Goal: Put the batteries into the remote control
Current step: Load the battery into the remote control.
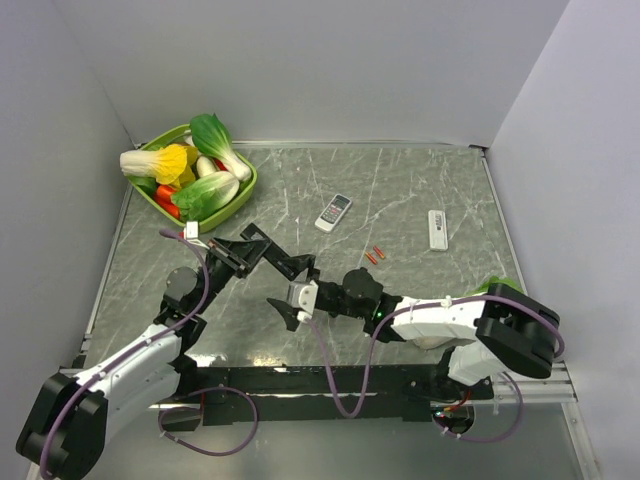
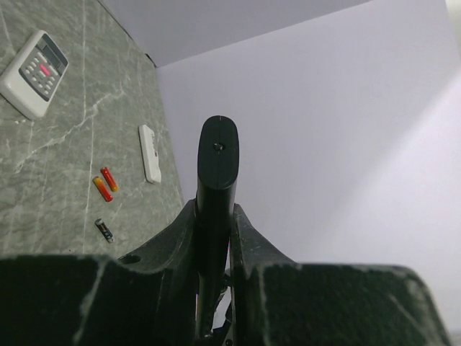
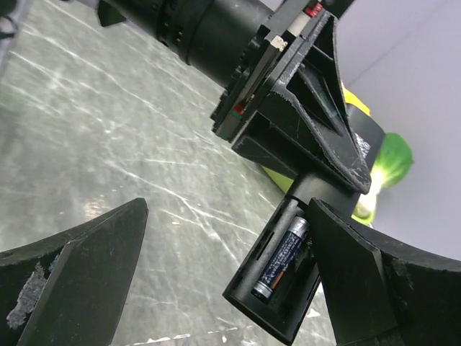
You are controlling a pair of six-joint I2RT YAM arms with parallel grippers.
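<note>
My left gripper (image 1: 245,255) is shut on a black remote (image 1: 292,264) and holds it off the table; in the left wrist view the remote (image 2: 217,155) stands edge-on between the jaws. In the right wrist view its back (image 3: 284,288) is open and one dark battery (image 3: 281,259) lies in the compartment. My right gripper (image 3: 230,288) is open around the remote's end, with its right finger (image 3: 374,288) against the compartment's side. Two orange-red batteries (image 1: 375,255) and a dark battery (image 2: 105,230) lie on the table.
A white remote with buttons (image 1: 334,211) lies mid-table and a slim white remote (image 1: 437,229) lies to its right. A green basket (image 1: 245,190) of toy vegetables stands at the back left. White walls close in the table on three sides.
</note>
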